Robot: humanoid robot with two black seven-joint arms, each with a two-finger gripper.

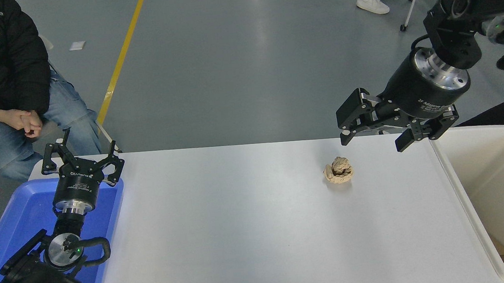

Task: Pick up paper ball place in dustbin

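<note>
Paper ball (338, 170) looks light, soft and crushable, no slip or breakage worry; best taken across its crumpled middle, pinched from both sides. Right gripper (375, 140) hangs in the air with jaws spread wide, wider than the ball, holding and touching nothing; ball sits on the white table (240, 223) below and slightly to the gripper's left, apart from it. Dustbin (462, 188) lies to the gripper's right; left gripper (82, 161) is parked open over the blue tray (15, 214).
</note>
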